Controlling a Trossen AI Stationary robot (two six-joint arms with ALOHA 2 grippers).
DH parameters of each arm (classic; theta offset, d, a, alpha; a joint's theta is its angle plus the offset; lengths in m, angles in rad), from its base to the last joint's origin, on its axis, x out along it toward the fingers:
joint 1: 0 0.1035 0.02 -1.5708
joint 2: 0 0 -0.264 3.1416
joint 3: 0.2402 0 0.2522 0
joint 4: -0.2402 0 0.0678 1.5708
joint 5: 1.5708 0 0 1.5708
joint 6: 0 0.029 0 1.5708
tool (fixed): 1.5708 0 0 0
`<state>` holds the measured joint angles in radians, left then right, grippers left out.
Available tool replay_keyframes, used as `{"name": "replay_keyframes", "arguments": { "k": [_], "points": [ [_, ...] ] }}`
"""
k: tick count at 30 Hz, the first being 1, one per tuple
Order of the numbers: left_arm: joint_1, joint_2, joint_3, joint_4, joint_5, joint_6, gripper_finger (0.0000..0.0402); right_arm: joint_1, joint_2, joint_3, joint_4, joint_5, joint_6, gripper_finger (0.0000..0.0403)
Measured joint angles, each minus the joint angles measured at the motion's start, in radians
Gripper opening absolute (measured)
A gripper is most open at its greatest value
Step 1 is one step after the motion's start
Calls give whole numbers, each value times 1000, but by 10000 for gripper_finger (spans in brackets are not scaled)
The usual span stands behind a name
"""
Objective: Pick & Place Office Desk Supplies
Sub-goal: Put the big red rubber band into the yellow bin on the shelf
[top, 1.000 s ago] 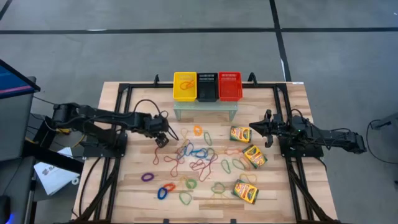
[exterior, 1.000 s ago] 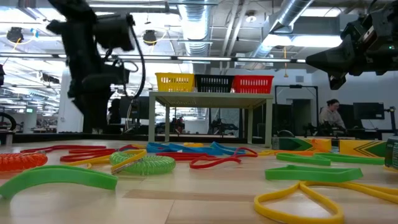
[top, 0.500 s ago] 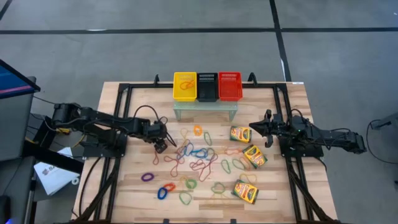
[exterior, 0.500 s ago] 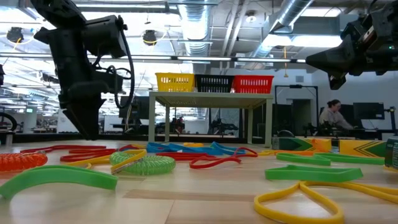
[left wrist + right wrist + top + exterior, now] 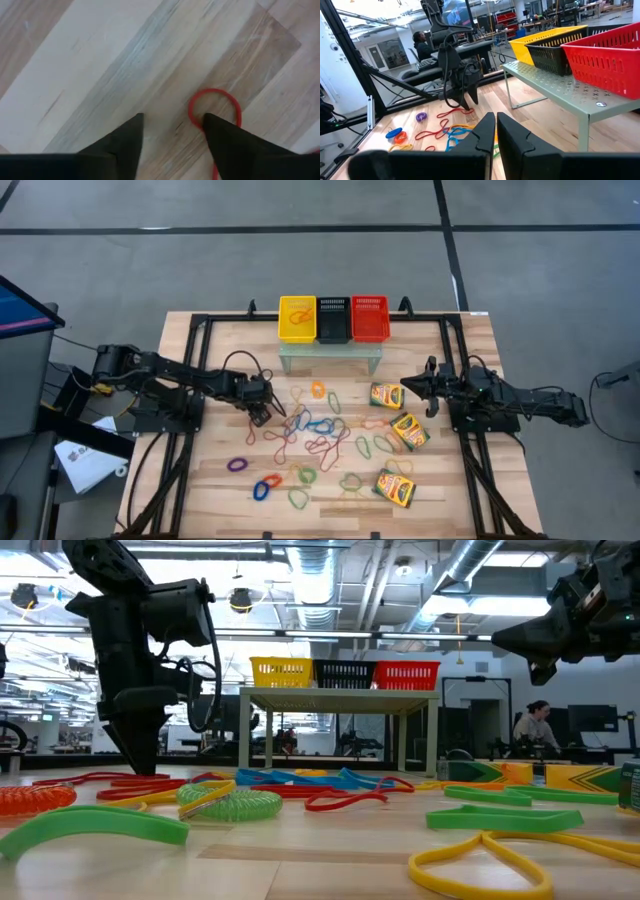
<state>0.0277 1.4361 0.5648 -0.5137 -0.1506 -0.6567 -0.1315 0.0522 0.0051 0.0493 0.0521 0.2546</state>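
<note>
Left gripper: down low at the table's left-middle, fingers parted with mostly bare wood between them, nothing gripped.
Red band: a thin loop flat on the wood, just beside one fingertip, its near edge reaching into the gap.
Band pile: red, blue, orange, green and yellow loops spread over the middle of the table.
Crayon boxes: three, lying right of the pile.
Right gripper: hanging above the table's right side, fingers pressed together, empty.
Baskets: yellow, black, red, on the small stand at the far edge.
</note>
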Motion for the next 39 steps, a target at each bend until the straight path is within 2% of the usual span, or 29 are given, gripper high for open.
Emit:
{"name": "replay_keyframes", "arguments": {
  "k": [10, 20, 26, 31, 39],
  "points": [
    [16, -5, -2, 9, 52, -25, 11, 0, 0, 0, -1, 0, 0, 17],
    [37, -99, 49, 11, 39, -29, 0, 0, 0, 0, -1, 0, 0, 17],
    [37, -180, 127, 42, -32, 7, 0, 0, 0, 0, -1, 0, 0, 17],
    [43, -229, 234, 97, -139, 111, 0, 0, 0, 0, -1, 0, 0, 17],
    [130, -232, 466, 119, -170, 344, 0, 0, 0, 0, -5, 0, 0, 17]
  ]
}}
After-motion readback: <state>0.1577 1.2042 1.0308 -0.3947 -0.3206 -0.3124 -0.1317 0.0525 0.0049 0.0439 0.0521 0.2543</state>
